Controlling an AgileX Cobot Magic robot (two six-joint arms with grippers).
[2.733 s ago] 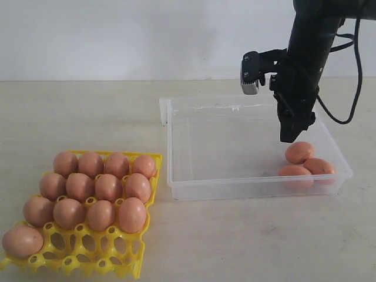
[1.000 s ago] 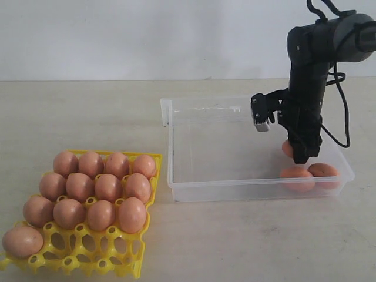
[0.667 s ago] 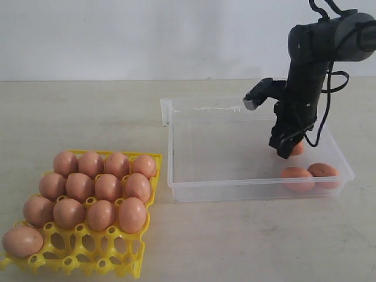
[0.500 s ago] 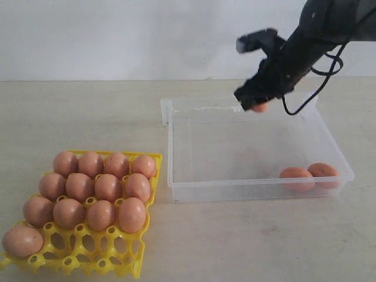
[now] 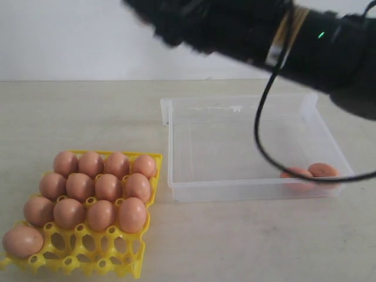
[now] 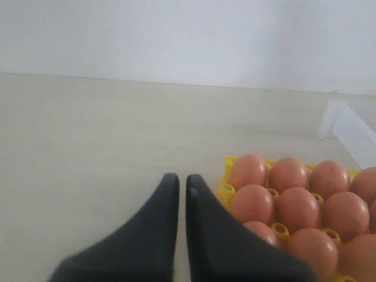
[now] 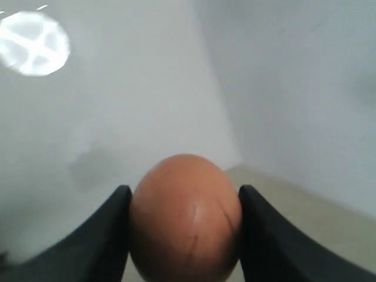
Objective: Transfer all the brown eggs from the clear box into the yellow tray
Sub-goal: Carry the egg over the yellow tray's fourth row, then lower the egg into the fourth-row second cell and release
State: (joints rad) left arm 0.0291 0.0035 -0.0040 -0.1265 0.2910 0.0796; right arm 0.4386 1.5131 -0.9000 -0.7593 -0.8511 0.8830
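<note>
Right gripper (image 7: 183, 200) has one brown egg (image 7: 185, 232) pinched between its jaws, up in the air. My worry: the arm (image 5: 247, 29) is one big blur on the room camera, and at that speed a smooth shell could slip out, or crack on a peg of the yellow tray (image 5: 151, 158). Only the wrist camera shows the held egg. Only the room one shows two eggs (image 5: 296, 174) in the clear box (image 5: 235, 189). Left gripper (image 6: 178, 183) is closed and empty, beside the tray.
</note>
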